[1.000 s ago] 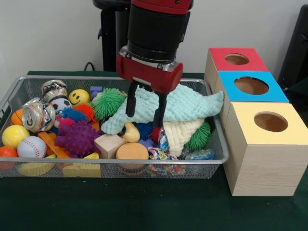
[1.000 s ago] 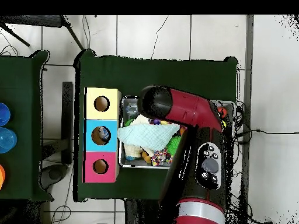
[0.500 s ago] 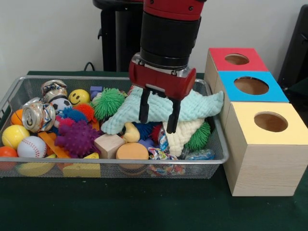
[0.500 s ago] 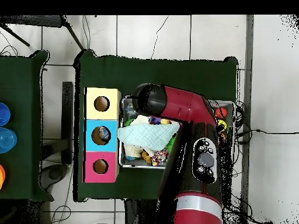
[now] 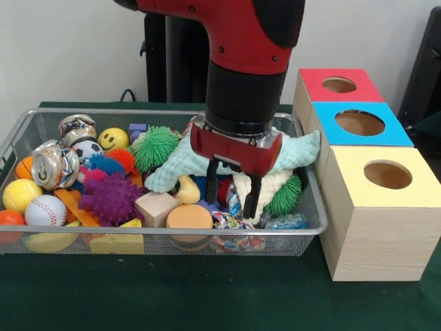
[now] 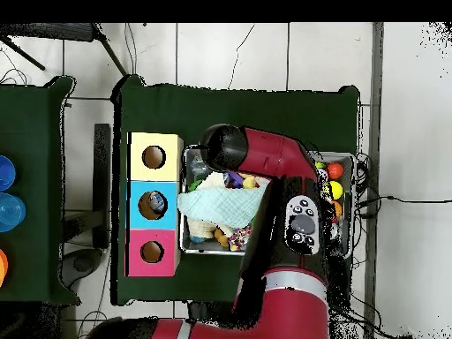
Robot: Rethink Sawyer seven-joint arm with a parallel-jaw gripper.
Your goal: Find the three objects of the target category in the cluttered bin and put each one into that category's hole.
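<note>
Front cam: low, close, looks slanting down at wire bin point(image 5: 21, 131) and three-hole box point(image 5: 375, 207); table's corners cut off. Overhead cam: high, straight down, far off, whole table point(image 6: 238, 110) plus floor point(image 6: 406, 132) round it. Shared: bin point(image 6: 187, 159), box point(image 6: 132, 205), arm point(image 6: 291, 194). Views turned half round vs. each other.

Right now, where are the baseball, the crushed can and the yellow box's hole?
baseball point(image 5: 45, 210), front view, middle of its white face.
crushed can point(image 5: 55, 166), front view, its round silver end.
yellow box's hole point(image 5: 387, 174), front view, middle of the opening.
</note>
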